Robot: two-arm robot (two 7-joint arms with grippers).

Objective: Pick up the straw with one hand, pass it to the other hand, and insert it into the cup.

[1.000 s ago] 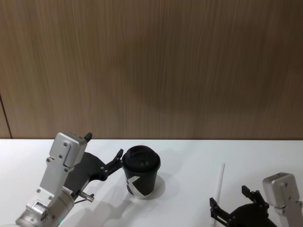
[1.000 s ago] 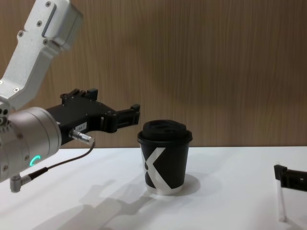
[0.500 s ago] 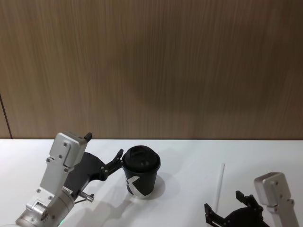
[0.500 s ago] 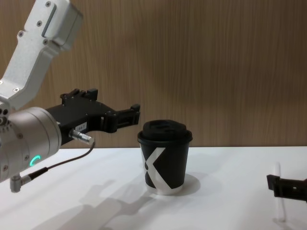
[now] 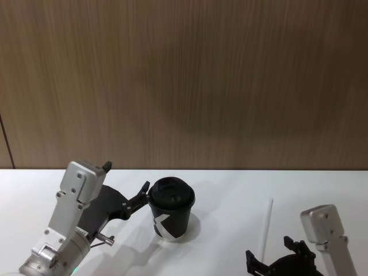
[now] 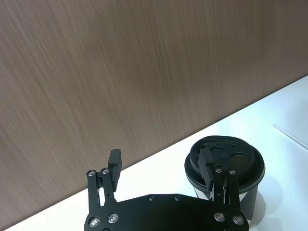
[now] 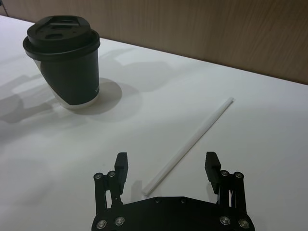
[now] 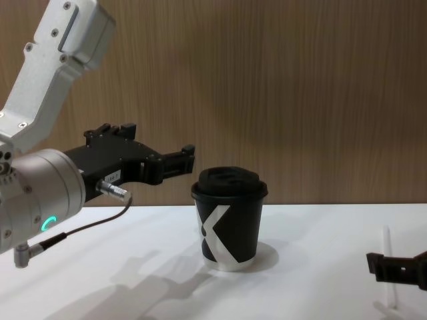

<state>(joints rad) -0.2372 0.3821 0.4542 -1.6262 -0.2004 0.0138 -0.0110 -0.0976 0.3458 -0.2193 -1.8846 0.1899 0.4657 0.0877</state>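
Wood panelling backs our white desk. Lower right in the head view, our right tool hangs released, jaws either side of the flat-lying straw, placed, we judge, to pinch it. Our left tool, likewise released, waits beside the cup for the handover.

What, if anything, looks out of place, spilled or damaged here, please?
Nothing stands out. The cup stands upright, lid on; the straw lies straight and flat on the table, the open right gripper astride one end; the open left gripper hovers near the cup.
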